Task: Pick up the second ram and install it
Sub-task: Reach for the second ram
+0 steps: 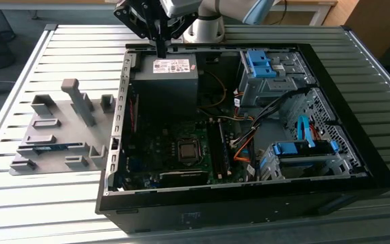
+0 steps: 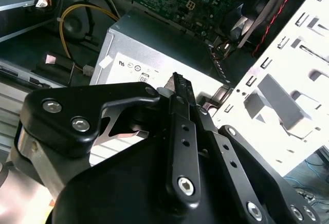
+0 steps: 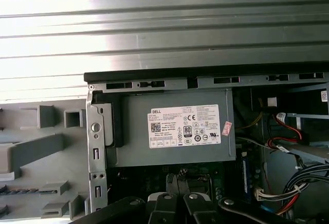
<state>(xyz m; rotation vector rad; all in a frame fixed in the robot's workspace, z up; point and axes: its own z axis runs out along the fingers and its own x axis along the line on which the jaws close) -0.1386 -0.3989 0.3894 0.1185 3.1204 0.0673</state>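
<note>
Standing on its long edge in a raised slotted holder of the grey fixture tray, the second ram shows as a slim blue-green strip near the tray's front edge, on the exterior view's left. A tall grey post stands on the same tray, farther back and well apart from the stick. The tray rests on a slatted metal worktop, just beside the open black computer case.

Inside the case, the motherboard carries the processor socket, with the long black memory slots just to its side toward the exterior view's right. Blue drive brackets sit at the far corner and again near the front.

The gripper hangs over the back of the case, above the grey power supply and well apart from the stick. In both wrist views the fingers are pressed together with nothing between them, tips pointing at the power supply's labelled face.
</note>
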